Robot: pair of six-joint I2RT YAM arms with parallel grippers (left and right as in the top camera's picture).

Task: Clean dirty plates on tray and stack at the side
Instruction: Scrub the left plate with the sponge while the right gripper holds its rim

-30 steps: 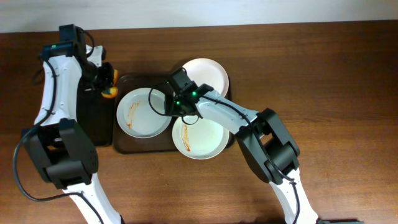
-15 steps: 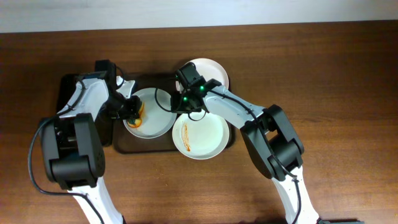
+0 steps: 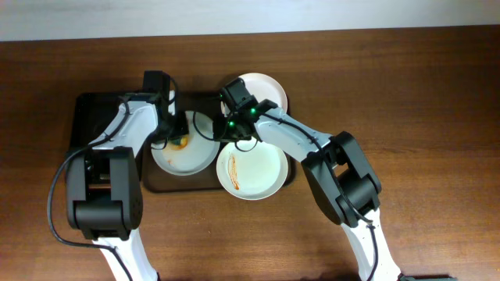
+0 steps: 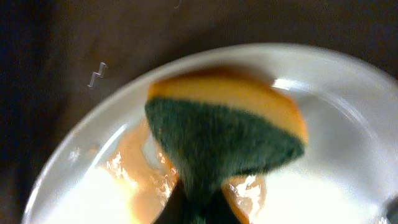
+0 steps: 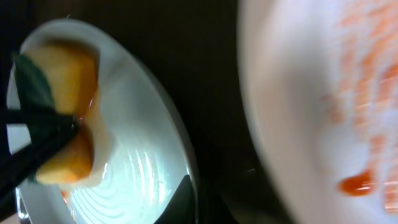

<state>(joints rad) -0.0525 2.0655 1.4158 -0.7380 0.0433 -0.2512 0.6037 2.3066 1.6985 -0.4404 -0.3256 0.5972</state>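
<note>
The left tool (image 3: 176, 133) was clenched on a yellow sponge (image 4: 224, 134), its green scouring face toward the wrist camera. It pressed the sponge onto the left plate (image 3: 191, 158), which lay on the left half of the tray (image 3: 183, 184). The right tool (image 3: 224, 134) sat at that plate's right rim. 1 finger showed on each side of the rim in the right wrist view, but I could not tell whether the tool pinched it.

The step in hand looked like scrubbing plate 1 of 3. To do it well, the sponge should sweep over the thinned orange film (image 4: 134, 165) with steady downward pressure and stop short of the rim. The other arm should brace the plate against sliding.

The tray carried all 3 plates. The front plate (image 3: 262, 168) bore a red smear (image 3: 233, 173) and overhung the tray's near edge. The back plate (image 3: 266, 90) sat at the far right corner and showed no sauce from overhead. No plate was stacked on the desk (image 3: 406, 117) yet.
</note>
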